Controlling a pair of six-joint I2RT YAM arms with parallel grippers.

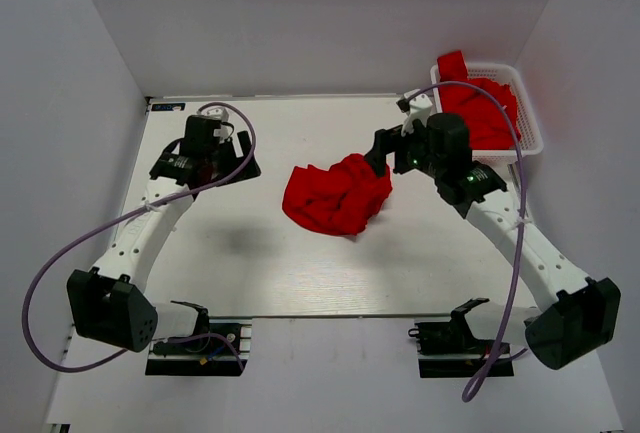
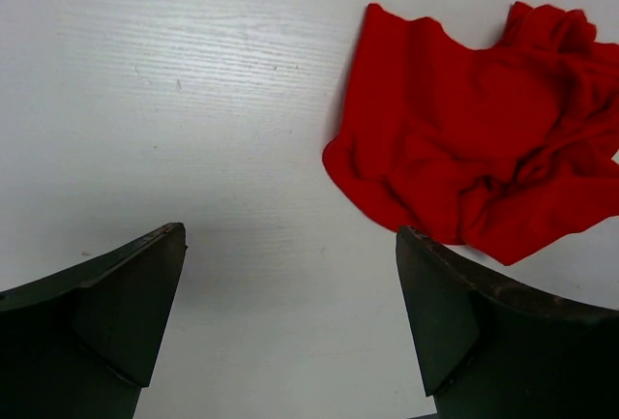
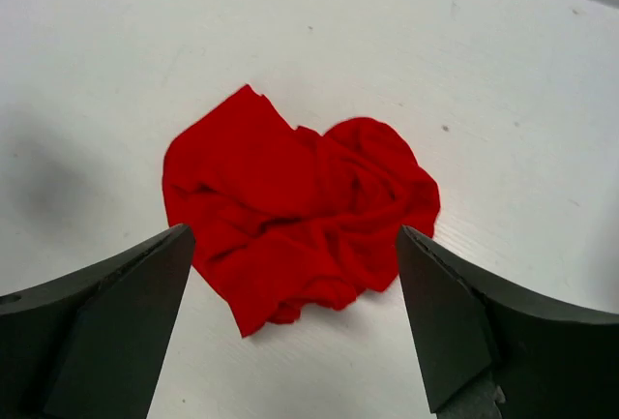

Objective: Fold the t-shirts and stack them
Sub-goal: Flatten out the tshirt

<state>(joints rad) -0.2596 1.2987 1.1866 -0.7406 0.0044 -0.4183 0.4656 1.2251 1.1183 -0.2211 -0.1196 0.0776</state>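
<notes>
The crumpled red t-shirt (image 1: 335,195) lies on the white table (image 1: 250,263). My right gripper (image 3: 295,233) hovers at its right edge, fingers spread wide, the arm stretched forward. My left gripper (image 2: 290,235) hangs left of the t-shirt, apart from it, spread wide too. Behind it, to the right, more red shirts (image 1: 480,103) fill the basket (image 1: 530,135).

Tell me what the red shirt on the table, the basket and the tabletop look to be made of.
Red shirt: soft matte fabric, probably cotton knit, since it lies crumpled in limp folds. Basket: white plastic by the look, with slotted lattice walls. Tabletop: white and matte; faint grain lines in the wrist views suggest painted or laminated wood, not certain.
</notes>
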